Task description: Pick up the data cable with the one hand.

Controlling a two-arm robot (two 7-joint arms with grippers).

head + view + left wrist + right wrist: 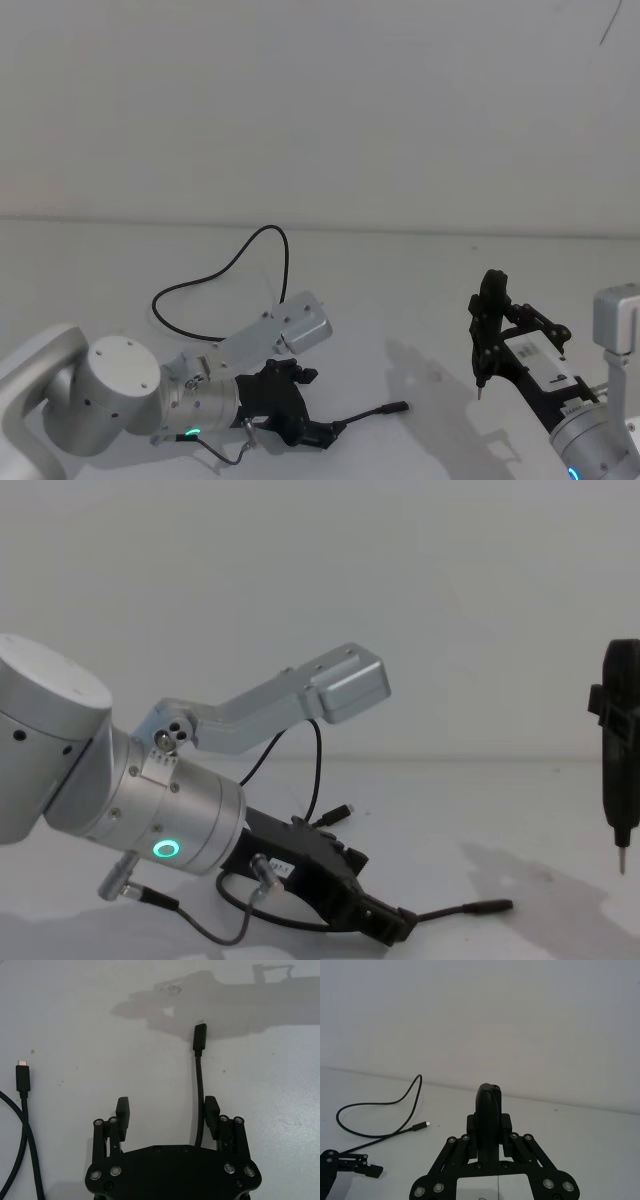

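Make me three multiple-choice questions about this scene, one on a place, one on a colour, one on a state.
1. Where does the cable run?
A. between the left gripper's fingers
B. hanging off the table edge
C. coiled in a tight pile

2. What colour glows on the left wrist's ring?
A. red
B. green
C. yellow

3. How are the left gripper's fingers?
A. open
B. shut on the cable
C. shut on a pen

Answers: 1 A, it passes close beside one finger. 2 B, the ring glows green. 3 A, they stand apart with nothing clamped. The right gripper holds a black tool, off to the right.
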